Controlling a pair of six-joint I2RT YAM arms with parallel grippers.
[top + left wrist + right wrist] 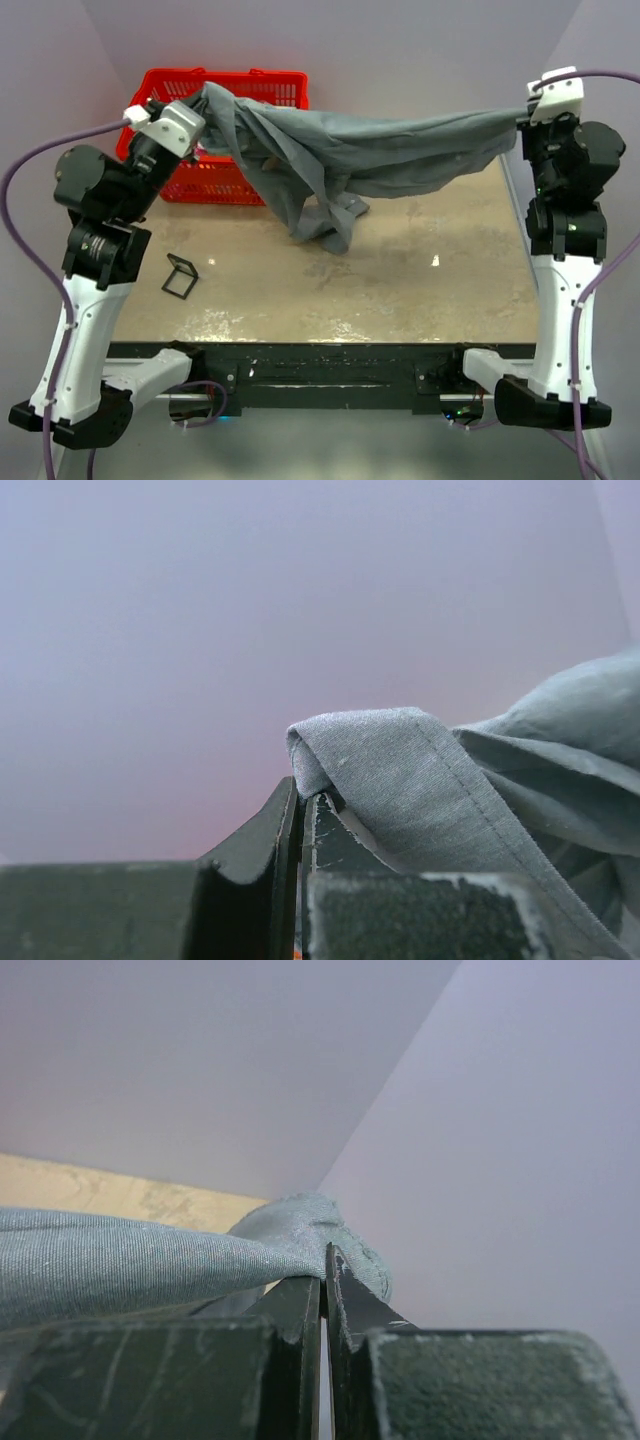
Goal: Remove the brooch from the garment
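Grey shirt (380, 150) strung up in the air, brooch out of sight.
Above the table (400, 290), the shirt hangs stretched, its loose middle sagging toward the tabletop and its left end passing over the red basket (285, 78), whose contents I cannot see. The left hand (303, 798) and the right hand (324, 1265) each clench a cloth edge. No view shows the brooch; it is likely in the folds. The thin pinches may slip under tension, or dragged cloth could tip the basket.
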